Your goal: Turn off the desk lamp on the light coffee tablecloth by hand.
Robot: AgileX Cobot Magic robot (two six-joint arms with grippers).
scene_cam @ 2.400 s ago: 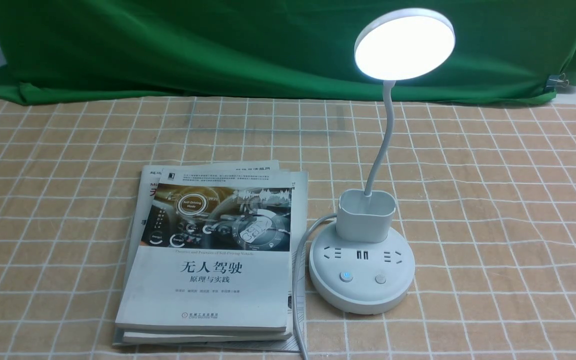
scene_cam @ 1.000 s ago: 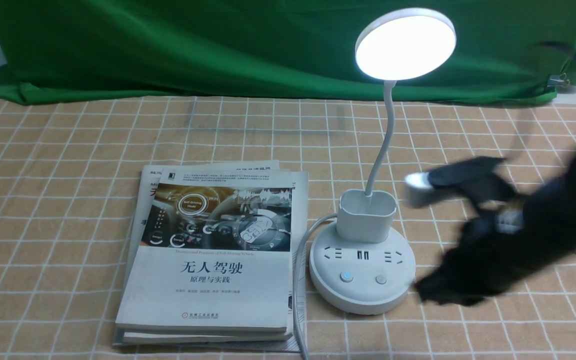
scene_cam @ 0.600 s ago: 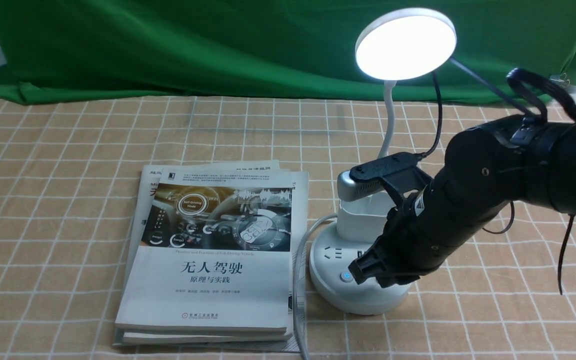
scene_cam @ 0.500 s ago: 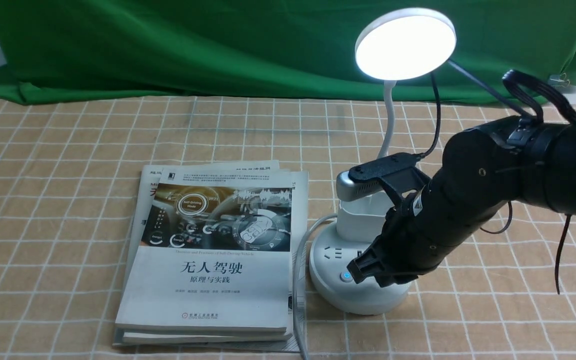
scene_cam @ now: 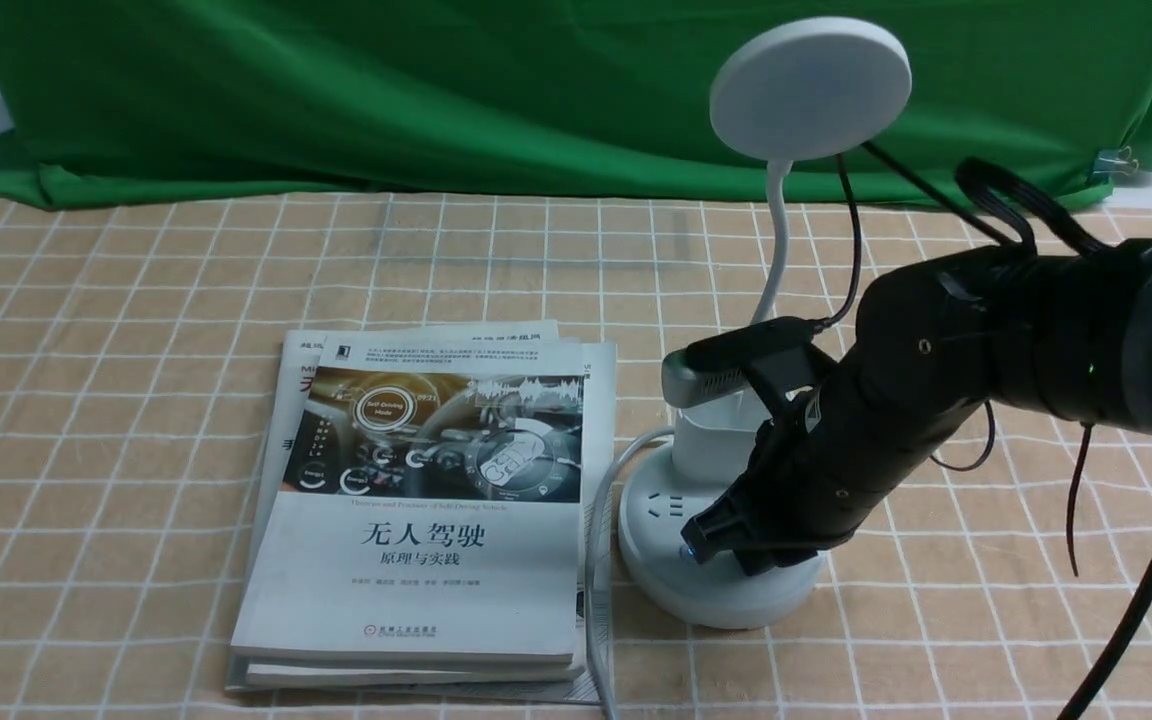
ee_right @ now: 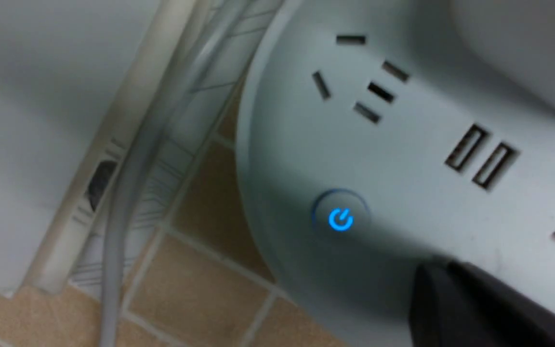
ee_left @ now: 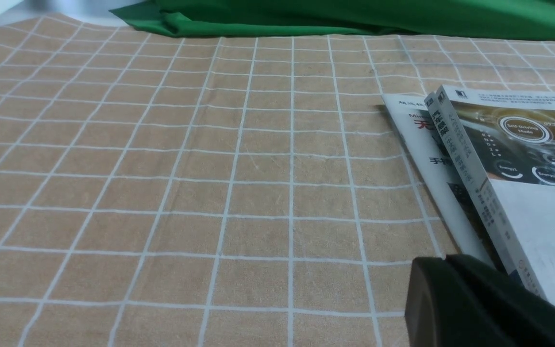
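The white desk lamp (scene_cam: 809, 88) stands on the light coffee tablecloth (scene_cam: 136, 350), and its disc head is dark. My right gripper (scene_cam: 701, 540) is shut and its tip rests on the lamp's round base (scene_cam: 736, 600), in front of the pen-holder cup (scene_cam: 716, 440). In the right wrist view the shut tip (ee_right: 431, 274) sits on the base (ee_right: 403, 144) just beside the blue-lit power button (ee_right: 340, 219). The second button is hidden under the gripper. My left gripper (ee_left: 431, 270) is shut and empty, held well above the table.
A stack of books (scene_cam: 426, 510) lies just left of the lamp base and shows in the left wrist view too (ee_left: 523, 168). The lamp's white cord (scene_cam: 596, 560) runs between books and base toward the front edge. A green backdrop cloth (scene_cam: 336, 90) hangs behind.
The lamp head has gone from glowing to dark. My right arm came in from the right onto the base, then edged slightly left and down. The left arm has not moved.
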